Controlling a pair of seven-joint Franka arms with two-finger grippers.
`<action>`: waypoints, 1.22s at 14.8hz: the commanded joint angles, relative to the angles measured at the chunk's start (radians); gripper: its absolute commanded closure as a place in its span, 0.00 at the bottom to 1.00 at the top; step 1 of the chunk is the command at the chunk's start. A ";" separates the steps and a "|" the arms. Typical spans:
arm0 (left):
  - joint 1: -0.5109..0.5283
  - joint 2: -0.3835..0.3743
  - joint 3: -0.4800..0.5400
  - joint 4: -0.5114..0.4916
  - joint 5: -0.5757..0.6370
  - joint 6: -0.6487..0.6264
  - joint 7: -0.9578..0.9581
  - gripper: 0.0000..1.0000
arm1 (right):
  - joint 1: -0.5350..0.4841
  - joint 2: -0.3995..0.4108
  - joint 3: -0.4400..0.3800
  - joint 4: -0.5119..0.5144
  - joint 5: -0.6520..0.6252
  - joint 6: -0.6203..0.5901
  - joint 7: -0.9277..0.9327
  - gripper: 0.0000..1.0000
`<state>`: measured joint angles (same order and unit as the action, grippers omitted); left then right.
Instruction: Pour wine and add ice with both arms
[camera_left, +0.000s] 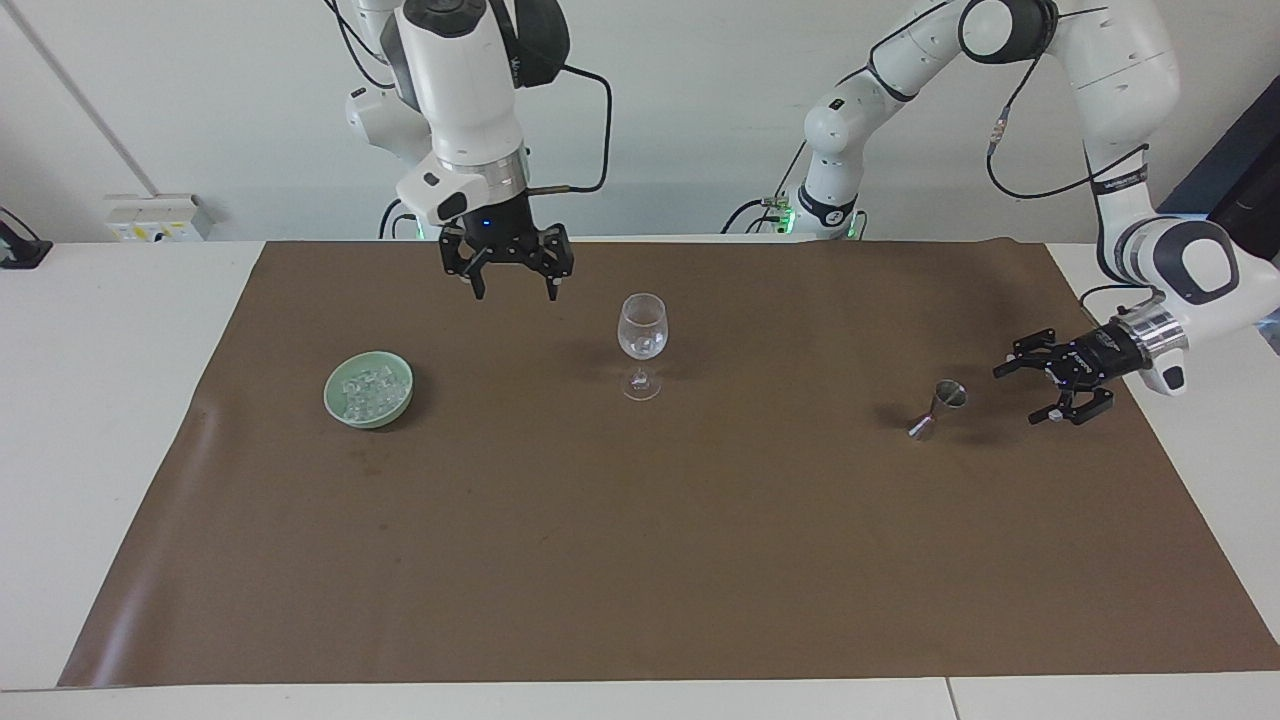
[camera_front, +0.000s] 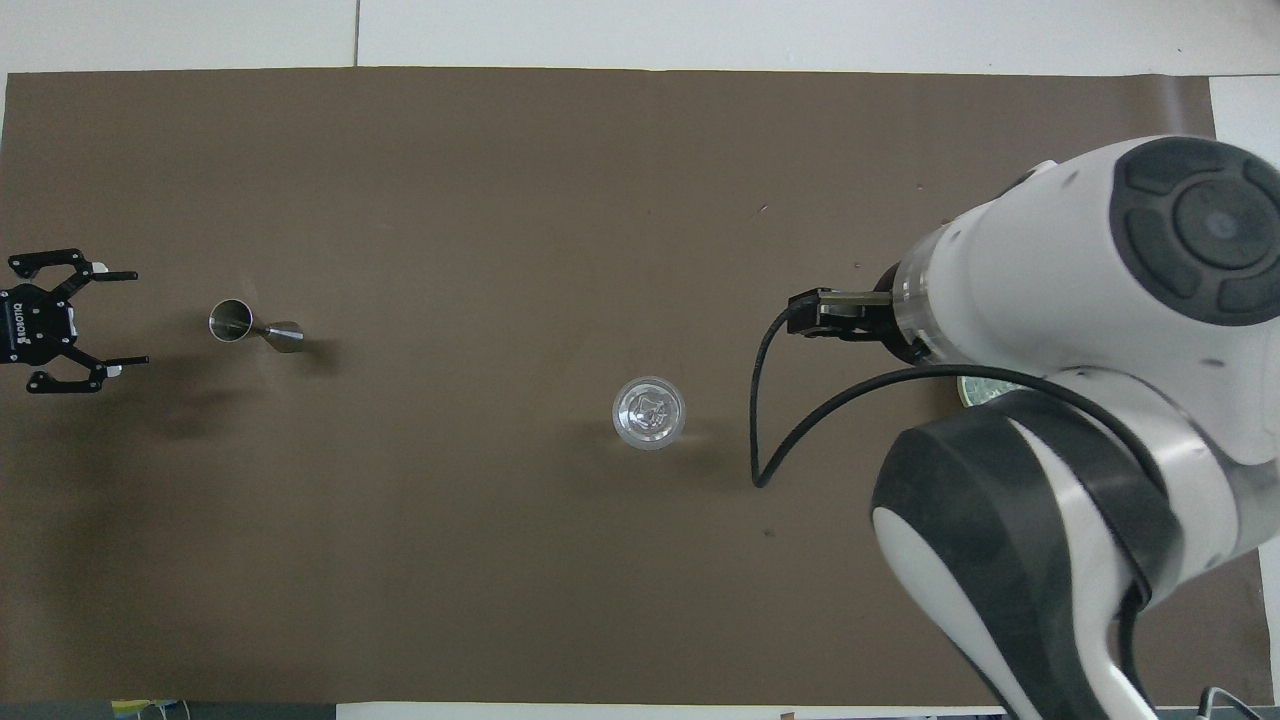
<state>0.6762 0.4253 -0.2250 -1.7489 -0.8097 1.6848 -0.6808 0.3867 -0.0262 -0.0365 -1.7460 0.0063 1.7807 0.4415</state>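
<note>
Brown-matted tabletop (camera_left: 640, 560): ice (camera_left: 368, 388) heaped in green bowl (camera_left: 340, 408) at the right arm's end, light, slick, so pinch one cube by flat faces; right hand (camera_left: 513, 288) open over mat, left hand (camera_left: 1052, 385) open, empty.

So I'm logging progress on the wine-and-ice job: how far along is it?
Looks mostly done: the wine glass stands mid-mat with ice in its bowl, and the metal jigger is set down, nothing gripping it. In hand: nothing. The right gripper is open above the mat between glass and green ice bowl; the left gripper is open beside the jigger. Wine isn't discernible.
</note>
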 joint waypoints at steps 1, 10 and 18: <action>-0.058 -0.025 0.003 0.112 0.125 -0.062 0.036 0.00 | -0.102 -0.046 0.003 -0.015 -0.002 -0.081 -0.110 0.00; -0.389 -0.256 0.003 0.167 0.581 -0.053 0.125 0.00 | -0.431 -0.098 0.021 0.000 -0.005 -0.250 -0.318 0.00; -0.625 -0.394 0.100 0.081 0.745 0.012 0.429 0.00 | -0.448 -0.034 -0.055 0.140 -0.009 -0.331 -0.422 0.00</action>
<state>0.1183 0.0957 -0.2135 -1.6115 -0.0840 1.6711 -0.3656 -0.0784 -0.0803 -0.0882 -1.6585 0.0062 1.4844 0.0326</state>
